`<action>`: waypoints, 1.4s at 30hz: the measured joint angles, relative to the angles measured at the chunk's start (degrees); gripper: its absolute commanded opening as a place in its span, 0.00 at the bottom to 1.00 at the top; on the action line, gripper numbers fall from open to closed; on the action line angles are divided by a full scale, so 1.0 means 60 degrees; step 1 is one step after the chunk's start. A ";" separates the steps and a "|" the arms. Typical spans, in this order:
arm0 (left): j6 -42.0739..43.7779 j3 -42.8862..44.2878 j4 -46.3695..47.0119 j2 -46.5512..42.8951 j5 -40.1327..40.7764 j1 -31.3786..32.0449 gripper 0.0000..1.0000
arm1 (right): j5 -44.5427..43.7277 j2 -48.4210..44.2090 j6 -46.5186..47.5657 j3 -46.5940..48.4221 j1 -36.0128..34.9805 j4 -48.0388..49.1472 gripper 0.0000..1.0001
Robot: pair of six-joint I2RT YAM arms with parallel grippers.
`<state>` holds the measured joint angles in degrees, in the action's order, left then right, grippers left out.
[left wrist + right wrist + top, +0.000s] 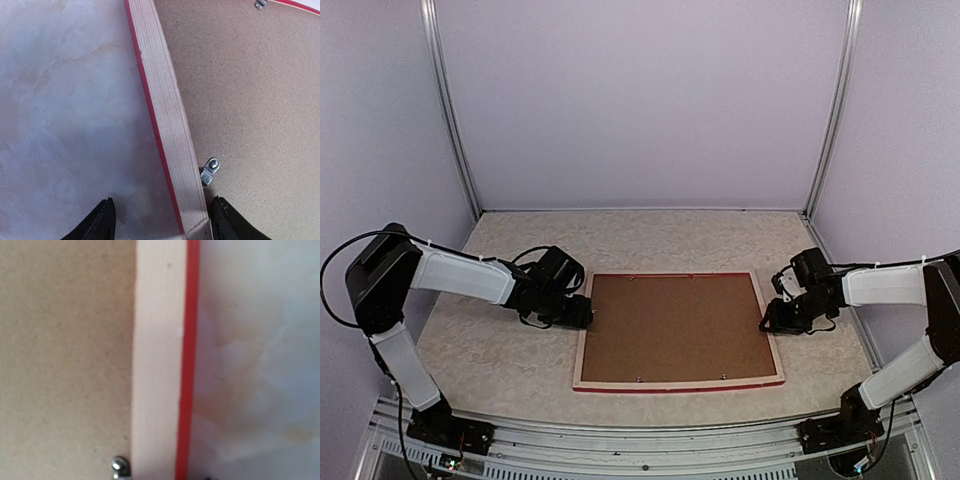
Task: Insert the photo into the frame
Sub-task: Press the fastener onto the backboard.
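The frame (582, 352) lies face down on the table, pale wood back up with a red outer edge. A plain brown backing board (675, 325) fills it. The photo is not in view. My left gripper (588, 312) is open at the frame's left rail. In the left wrist view its fingers (97, 222) straddle the rail (165, 110), one over the table and one over the board. My right gripper (768, 322) hovers at the frame's right rail (155, 360). Its fingers barely show in the right wrist view.
Small metal retaining clips sit along the frame's inner edge, one by the left rail (210, 171) and one by the right rail (119, 467), with two at the near rail (638, 379). Lilac walls enclose the marbled tabletop (500, 350).
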<state>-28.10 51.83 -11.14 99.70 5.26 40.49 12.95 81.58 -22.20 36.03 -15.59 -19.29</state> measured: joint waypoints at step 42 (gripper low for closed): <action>-0.0004 0.0011 0.0073 0.0036 -0.0055 0.0000 0.56 | -0.0510 -0.0335 0.0219 -0.0102 -0.0506 0.0444 0.45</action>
<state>-28.12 51.90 -10.70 99.92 4.93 40.49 9.89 79.57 -20.88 35.42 -18.63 -16.62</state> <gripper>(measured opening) 0.565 0.389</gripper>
